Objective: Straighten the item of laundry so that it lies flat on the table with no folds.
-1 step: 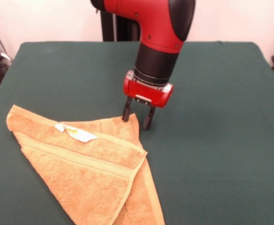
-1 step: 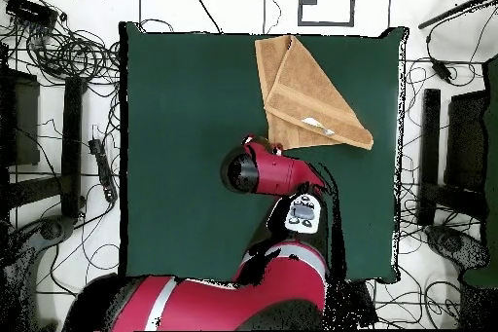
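**Front view: towel folded into a triangle, gripper over its far tip**

From my remote seat I see the towel (image 1: 87, 176) lying on the green table (image 1: 221, 140) folded over on itself, roughly a triangle. In the front view it fills the lower left of the table, running off the bottom edge of the picture. One corner points left, and another narrows to a tip toward the middle of the table. A top layer lies folded over a lower layer, which peeks out along the right side as a narrow strip. Woven bands run slantwise across the top layer, and a small white tag (image 1: 76, 132) lies on it near the upper edge.

I see the gripper (image 1: 137, 116) hanging from the red and black arm (image 1: 160, 42), pointing down right at the towel's tip. Its two dark fingers (image 1: 126, 108) stand apart, with a clear gap between them. I see nothing held between them. One finger is at the cloth's tip; the other is just beside it over bare felt. Whether the tips touch the cloth or the table I cannot tell.

Overhead, the towel (image 2: 306, 94) lies at the table's (image 2: 185, 153) far edge, right of centre. The arm (image 2: 277, 172) covers the gripper there, reaching to the towel's near edge.
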You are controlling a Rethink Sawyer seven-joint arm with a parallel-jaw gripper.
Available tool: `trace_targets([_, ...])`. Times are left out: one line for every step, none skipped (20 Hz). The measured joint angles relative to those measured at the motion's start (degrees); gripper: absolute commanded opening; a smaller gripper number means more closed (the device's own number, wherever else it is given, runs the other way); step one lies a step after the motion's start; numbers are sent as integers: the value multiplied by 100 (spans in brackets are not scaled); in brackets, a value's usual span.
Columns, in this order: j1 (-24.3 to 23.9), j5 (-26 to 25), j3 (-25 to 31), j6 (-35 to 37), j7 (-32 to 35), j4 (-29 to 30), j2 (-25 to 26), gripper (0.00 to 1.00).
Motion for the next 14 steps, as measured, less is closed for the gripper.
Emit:
trace_targets([11, 3, 3, -15, 0, -1, 5, 0])
trace_targets([22, 6, 6, -31, 0, -3, 10, 0])
trace_targets([39, 8, 7, -75, 0, -4, 21, 0])
trace_targets([46, 5, 4, -115, 0, 0, 25, 0])
trace_targets([45, 5, 2, -140, 0, 3, 27, 0])
trace_targets([45, 5, 2, -160, 0, 9, 28, 0])
trace_targets([45, 5, 2, -162, 0, 10, 28, 0])
trace_targets([45, 6, 2, -161, 0, 10, 28, 0])
trace_targets([45, 6, 1, -161, 0, 10, 28, 0])
trace_targets([48, 6, 0, -161, 0, 10, 28, 0])
trace_targets([49, 6, -2, -161, 0, 10, 28, 0])
trace_targets([54, 10, -8, -162, 0, 10, 31, 0])
trace_targets([69, 27, -23, -163, 0, 9, 36, 0])
trace_targets([81, 39, -35, -163, 0, 9, 40, 0])
